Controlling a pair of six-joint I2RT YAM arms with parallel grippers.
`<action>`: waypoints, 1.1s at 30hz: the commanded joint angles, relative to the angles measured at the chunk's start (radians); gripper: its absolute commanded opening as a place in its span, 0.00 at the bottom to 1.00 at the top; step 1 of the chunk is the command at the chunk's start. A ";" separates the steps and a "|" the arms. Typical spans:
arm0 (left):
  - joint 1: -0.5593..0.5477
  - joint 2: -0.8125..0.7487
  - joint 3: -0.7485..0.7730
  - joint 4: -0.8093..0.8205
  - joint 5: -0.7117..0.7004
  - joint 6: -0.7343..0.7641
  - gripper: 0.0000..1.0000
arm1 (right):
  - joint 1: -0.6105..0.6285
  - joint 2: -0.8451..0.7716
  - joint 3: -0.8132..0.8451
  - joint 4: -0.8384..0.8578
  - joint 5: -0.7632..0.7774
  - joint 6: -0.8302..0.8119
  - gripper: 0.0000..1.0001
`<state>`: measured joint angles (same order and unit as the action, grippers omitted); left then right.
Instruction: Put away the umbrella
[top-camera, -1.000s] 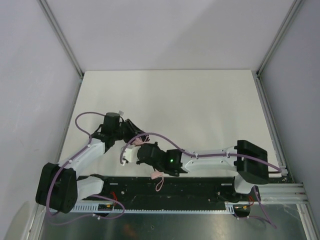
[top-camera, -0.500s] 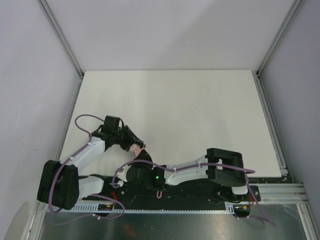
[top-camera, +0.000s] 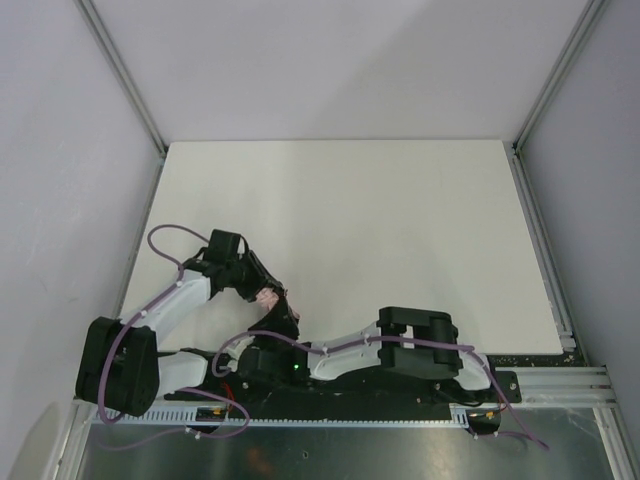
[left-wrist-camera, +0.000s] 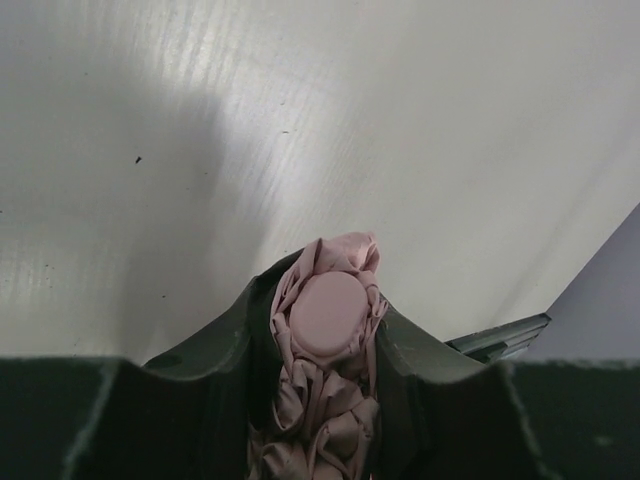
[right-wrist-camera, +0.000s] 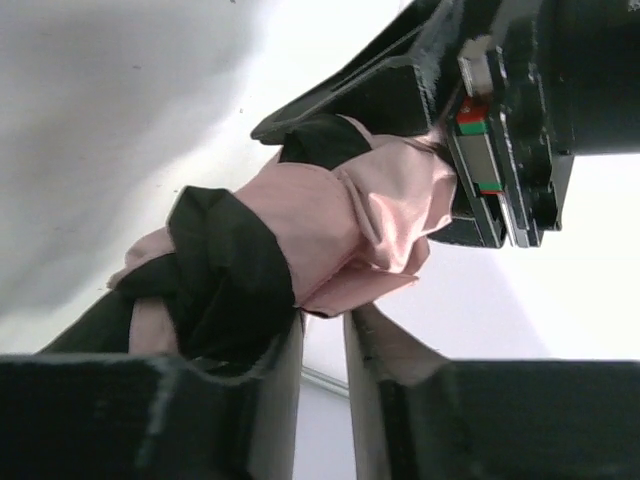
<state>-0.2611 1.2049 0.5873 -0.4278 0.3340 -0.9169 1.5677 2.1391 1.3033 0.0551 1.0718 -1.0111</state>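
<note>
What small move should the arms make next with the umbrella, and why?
Probably close the right gripper on the black-banded end of the umbrella. The left gripper is clamped on the bundled pink fabric, but the right one is still opening at the other end, and does not grip it yet.

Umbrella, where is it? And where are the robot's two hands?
umbrella (right-wrist-camera: 340, 215), right wrist view, on its bunched pink fabric.
left gripper (left-wrist-camera: 326, 312), left wrist view, midway between the fingertips clamping the umbrella's end.
right gripper (right-wrist-camera: 322, 345), right wrist view, in the gap between its fingertips.
</note>
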 joint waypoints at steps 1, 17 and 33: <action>-0.011 -0.056 0.148 0.024 0.233 -0.119 0.00 | -0.029 -0.043 0.002 -0.081 -0.216 0.161 0.38; 0.076 -0.017 0.375 0.322 0.307 0.081 0.00 | -0.068 -0.815 -0.213 -0.220 -0.567 0.608 0.99; -0.264 -0.140 0.255 0.662 -0.186 0.849 0.00 | -0.941 -1.270 -0.469 -0.222 -1.302 1.378 0.99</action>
<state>-0.4149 1.1370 0.9726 -0.0113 0.3225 -0.2909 0.7666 0.8677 0.9039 -0.2043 0.1051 0.1246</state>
